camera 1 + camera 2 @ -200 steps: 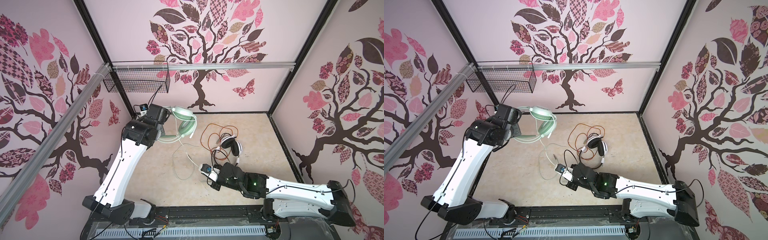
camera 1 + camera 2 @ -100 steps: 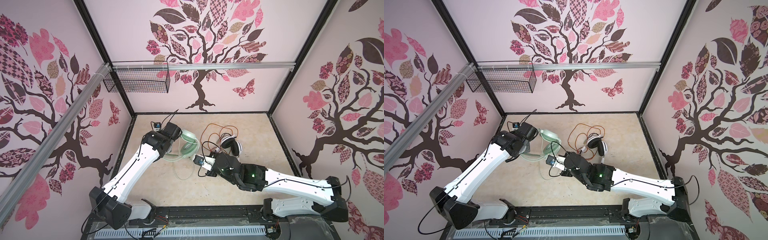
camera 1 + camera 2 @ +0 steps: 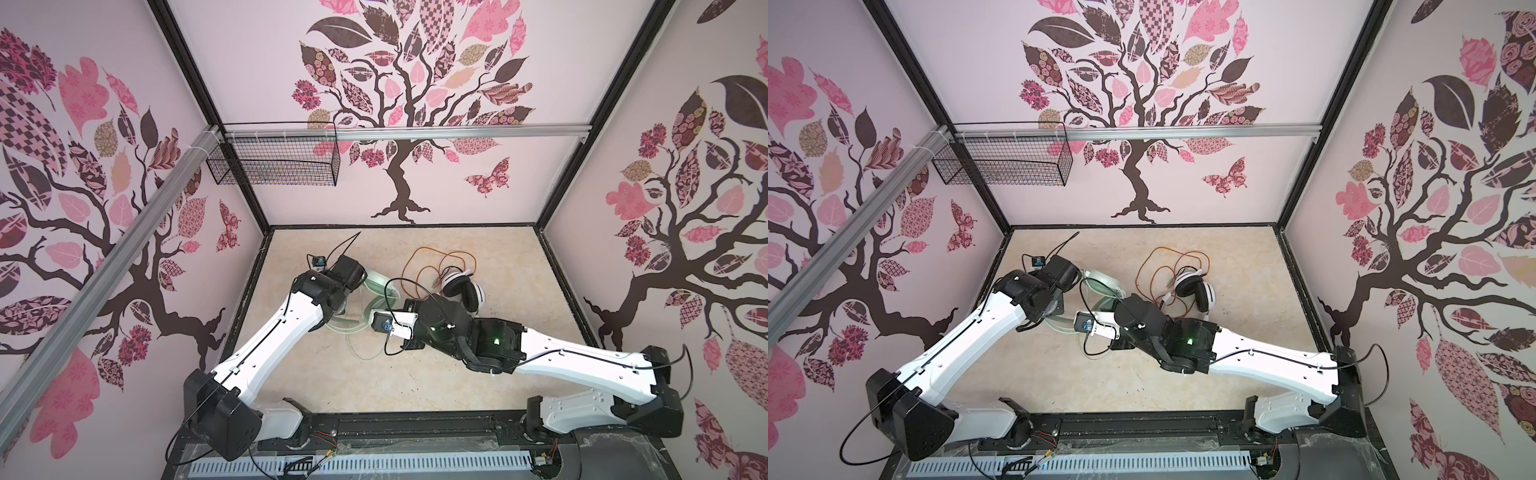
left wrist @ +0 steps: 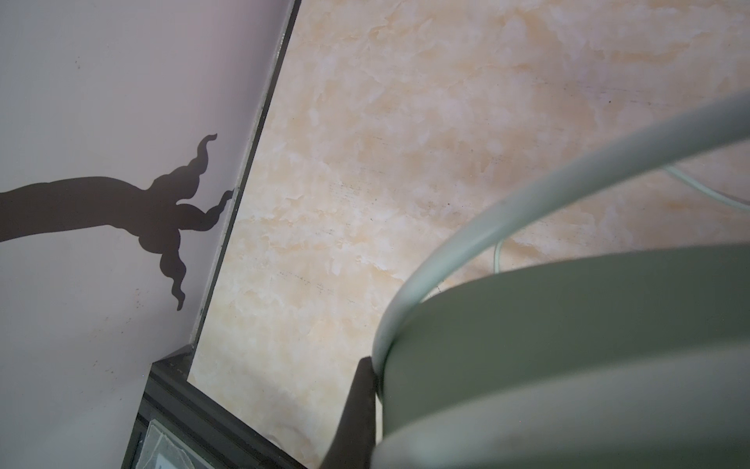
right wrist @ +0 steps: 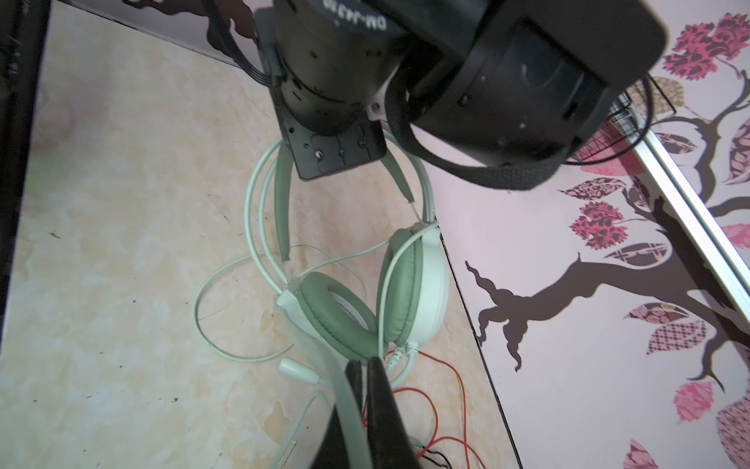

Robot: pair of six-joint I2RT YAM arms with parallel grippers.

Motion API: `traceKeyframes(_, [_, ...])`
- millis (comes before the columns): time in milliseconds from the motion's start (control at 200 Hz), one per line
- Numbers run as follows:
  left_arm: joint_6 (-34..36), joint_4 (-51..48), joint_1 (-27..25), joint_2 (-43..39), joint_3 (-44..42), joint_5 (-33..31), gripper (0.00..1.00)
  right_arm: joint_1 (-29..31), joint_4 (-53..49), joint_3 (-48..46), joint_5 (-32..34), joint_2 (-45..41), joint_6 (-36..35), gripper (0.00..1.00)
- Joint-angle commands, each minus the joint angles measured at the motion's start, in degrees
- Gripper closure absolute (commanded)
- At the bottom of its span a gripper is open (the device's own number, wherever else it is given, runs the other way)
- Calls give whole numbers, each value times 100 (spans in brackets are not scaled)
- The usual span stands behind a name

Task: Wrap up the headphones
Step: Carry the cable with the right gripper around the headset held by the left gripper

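The left gripper (image 5: pixel 341 172) clamps the mint-green headphones (image 5: pixel 337 312) by the headband (image 4: pixel 568 325), the right gripper (image 5: pixel 365 365) pinches their pale cord (image 5: pixel 337 390): winding looks underway, next looping cord round the band

left arm (image 3: pixel 270 345) and right arm (image 3: pixel 582 365): white shells, chunky black joints, black cables along them. green led (image 3: pixel 495 341) on the right arm's wrist end, white lettering on the left's wrist motor (image 5: pixel 337 61), right gripper (image 5: pixel 364 361) has black wedge fingers
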Motion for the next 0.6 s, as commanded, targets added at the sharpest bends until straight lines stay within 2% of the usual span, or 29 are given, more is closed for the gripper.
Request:
traceKeyframes(0, [-236,332,-10,118,6,-91,100,131,-171,388,-519,118,-9,100])
traceKeyframes(305, [-207,292,-7,392,154,-33,100,225,-64,517,-203,333,-46,100])
traceKeyframes(480, [103,279,-12,165,-62,269,100,22,-198,765,643,577,-250,100])
traceKeyframes(595, [363,295,-19,-104,-338,338,100,-44,-322,840,1527,767,-693,100])
